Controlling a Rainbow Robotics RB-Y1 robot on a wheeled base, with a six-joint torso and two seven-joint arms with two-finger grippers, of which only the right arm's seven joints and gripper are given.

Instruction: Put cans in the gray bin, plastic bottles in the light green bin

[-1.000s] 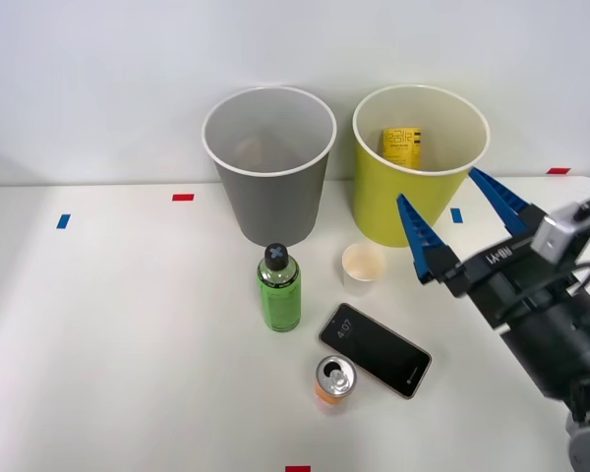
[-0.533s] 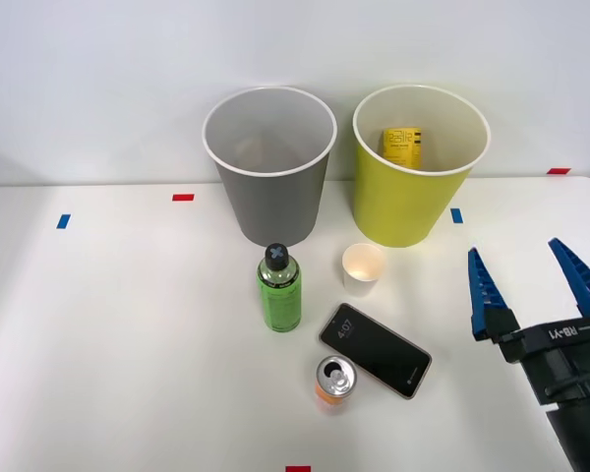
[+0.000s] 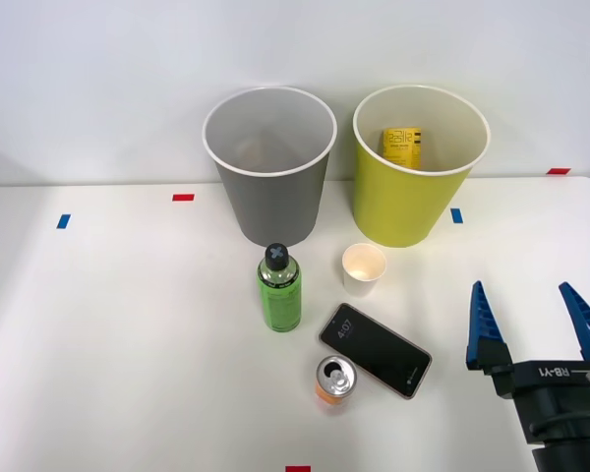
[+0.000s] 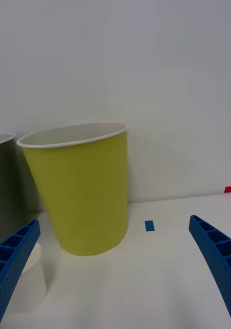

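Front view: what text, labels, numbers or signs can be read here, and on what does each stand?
"4:07", a clock time, on the screen of the phone lying on the table.
"RB-Y1" on the black body of the right gripper.
Black print on the yellow label of the thing inside the light green bin: too blurred to read.

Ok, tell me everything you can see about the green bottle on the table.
The plastic bottle is small and clear, filled with bright green liquid and closed by a black cap. It stands upright on the white table, just in front of the gray bin, left of the white paper cup. Nothing touches it; the open right tool is well away.
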